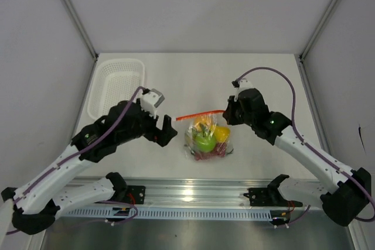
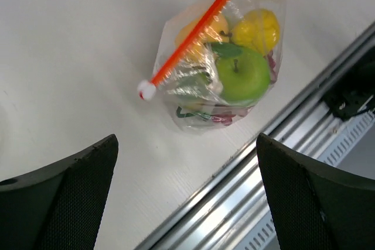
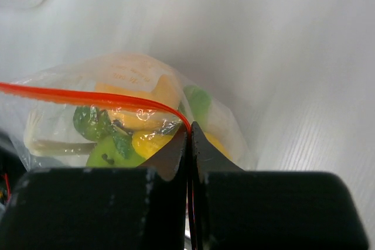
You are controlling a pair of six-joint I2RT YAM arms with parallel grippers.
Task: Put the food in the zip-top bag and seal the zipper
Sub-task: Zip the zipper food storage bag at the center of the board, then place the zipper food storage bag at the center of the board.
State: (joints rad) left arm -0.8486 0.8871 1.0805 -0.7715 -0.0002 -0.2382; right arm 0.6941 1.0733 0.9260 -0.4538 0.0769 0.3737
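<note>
Zipper (image 3: 88, 99) end hidden btwn right end effector (image 3: 188, 137) fingers.

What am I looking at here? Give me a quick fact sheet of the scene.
Bag: clear, on the table, food inside
Food seen: green apple, yellow fruit, red pieces
Zipper: orange-red strip, white slider at one end
Left jaws: open, apart from the bag
Right jaws: shut on the zipper's other end
Basket: white mesh, far left of table

Top cam overhead, wrist cams share bag (image 1: 206, 136)
</note>
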